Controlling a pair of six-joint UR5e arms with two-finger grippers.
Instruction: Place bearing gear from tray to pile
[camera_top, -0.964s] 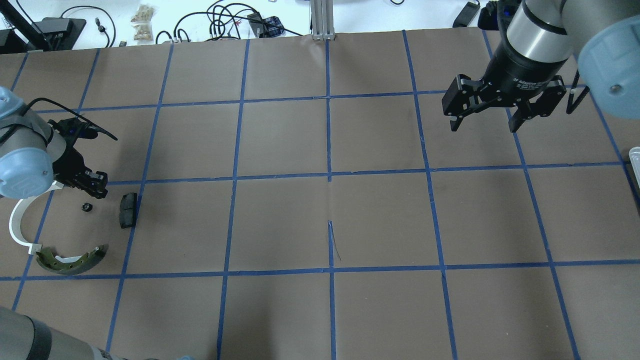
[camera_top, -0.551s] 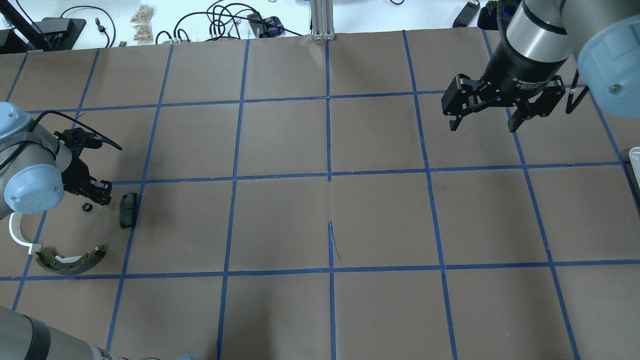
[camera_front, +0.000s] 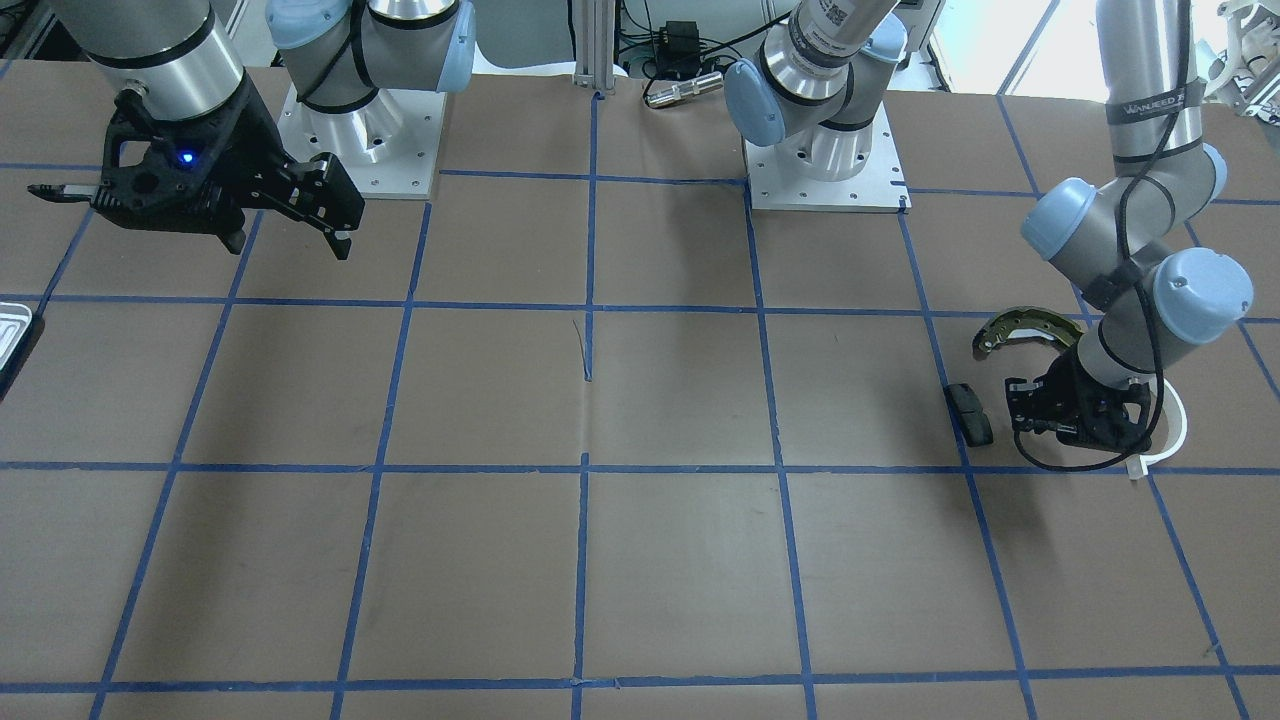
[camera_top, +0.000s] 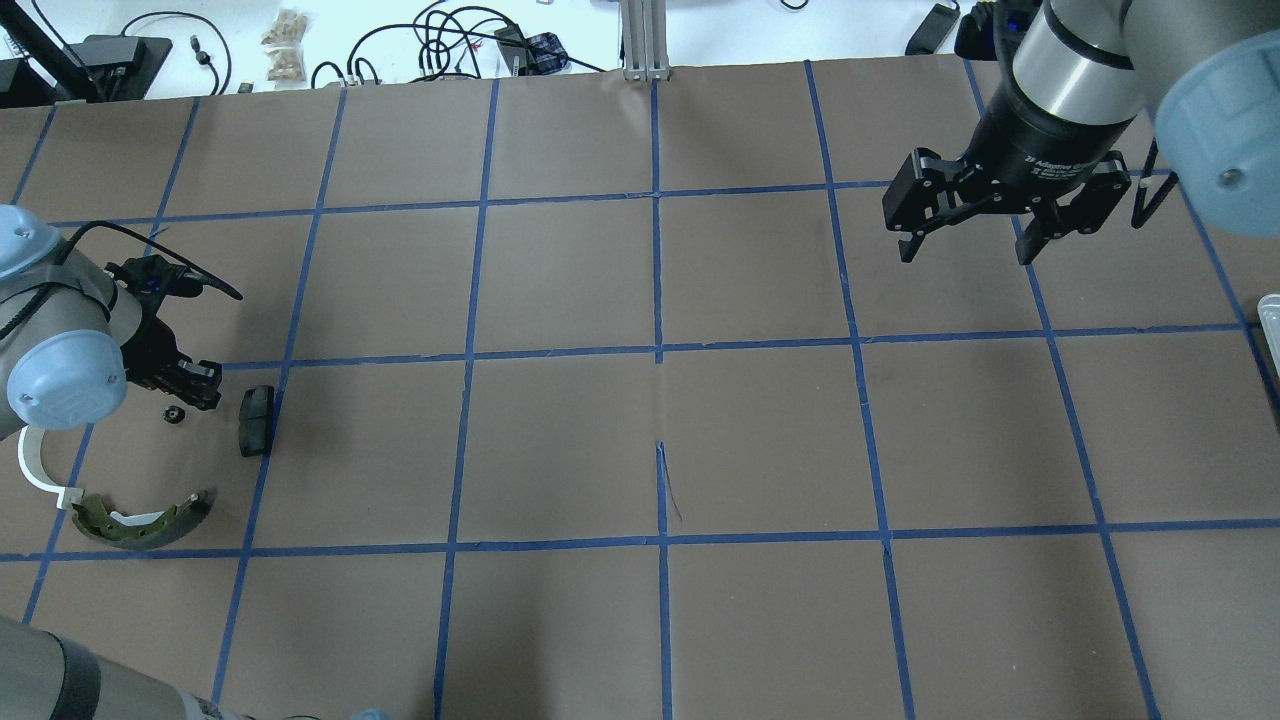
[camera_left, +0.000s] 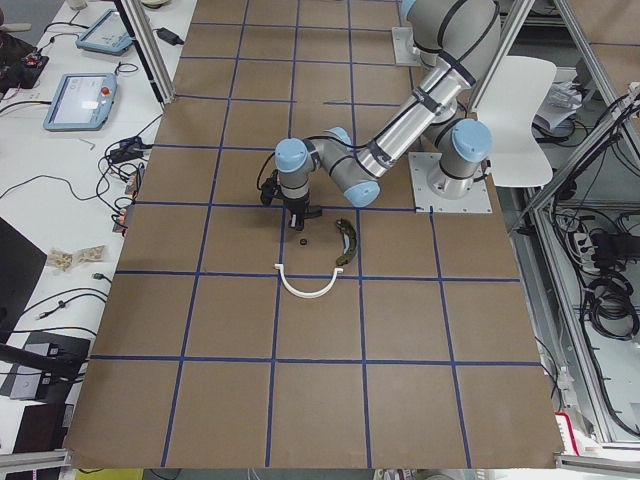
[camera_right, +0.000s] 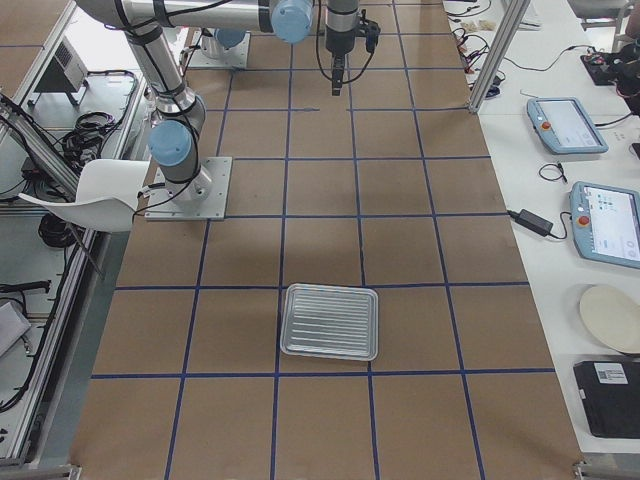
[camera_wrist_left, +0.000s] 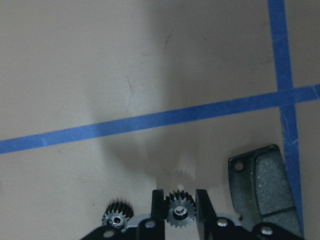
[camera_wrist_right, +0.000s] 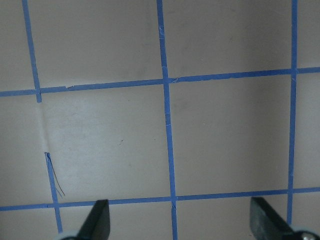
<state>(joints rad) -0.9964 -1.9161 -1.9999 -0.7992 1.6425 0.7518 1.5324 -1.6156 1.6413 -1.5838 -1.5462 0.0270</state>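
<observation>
In the left wrist view my left gripper is shut on a small dark bearing gear, held just above the paper with its toothed shadow below. A second gear lies on the table beside it. The pile sits at the left: black pad, white plastic arc, brake shoe and the loose gear. My left gripper hangs over this cluster. My right gripper hovers open and empty at the far right. The silvery tray lies near the table's right end.
Brown paper with a blue tape grid covers the table. Only a corner of the tray shows at the overhead view's right edge. Cables and small devices lie beyond the far edge. The arm bases stand at the robot's side.
My left gripper has shifted slightly toward the black pad and the loose gear, then held still. The right arm has not moved.
</observation>
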